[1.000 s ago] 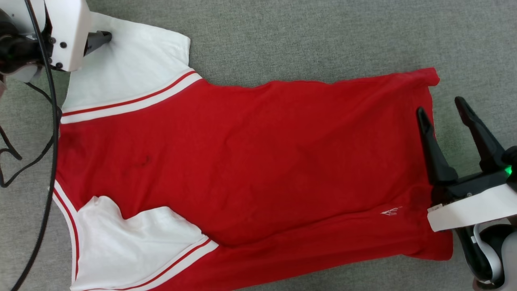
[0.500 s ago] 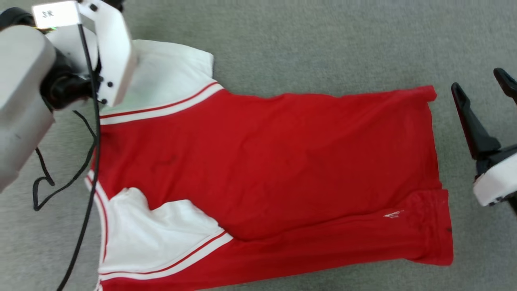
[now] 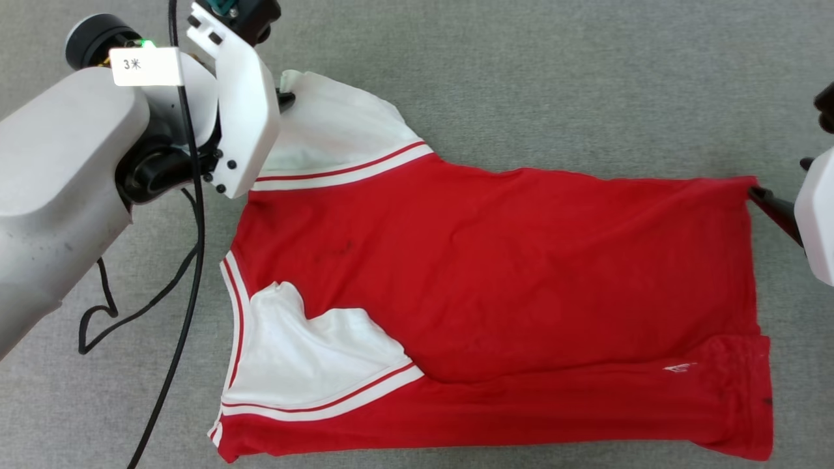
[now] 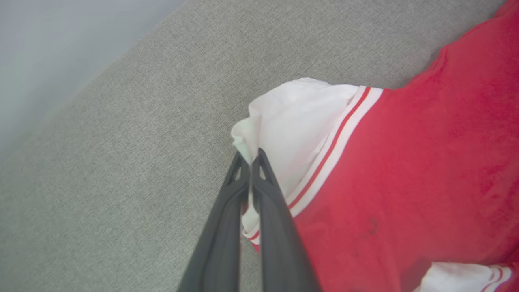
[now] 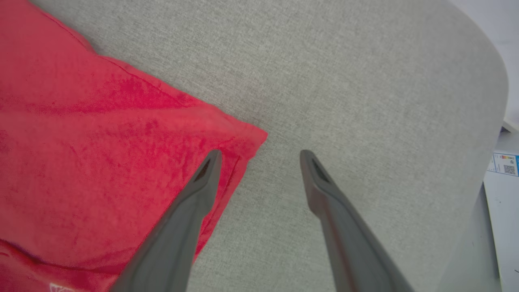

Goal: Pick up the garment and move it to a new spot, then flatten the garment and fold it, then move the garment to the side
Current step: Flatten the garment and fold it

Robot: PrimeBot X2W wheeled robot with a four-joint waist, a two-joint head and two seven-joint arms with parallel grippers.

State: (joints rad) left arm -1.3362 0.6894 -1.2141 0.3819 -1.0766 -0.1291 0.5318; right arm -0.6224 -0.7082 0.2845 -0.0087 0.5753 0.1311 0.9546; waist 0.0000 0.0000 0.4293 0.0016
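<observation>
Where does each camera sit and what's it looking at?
Head view: on the head, looking down at the garment; left arm shows.
Left wrist view: on that wrist, looking along the left gripper shut on the white sleeve.
Right wrist view: on that wrist, looking along the open right gripper at the hem corner.
Head and left wrist views share that sleeve.

Right gripper [image 3: 761,197] mostly beyond head view's edge

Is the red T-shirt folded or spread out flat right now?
Mostly spread: the T-shirt lies open on the grey surface, only its near side and white sleeve folded over.
</observation>
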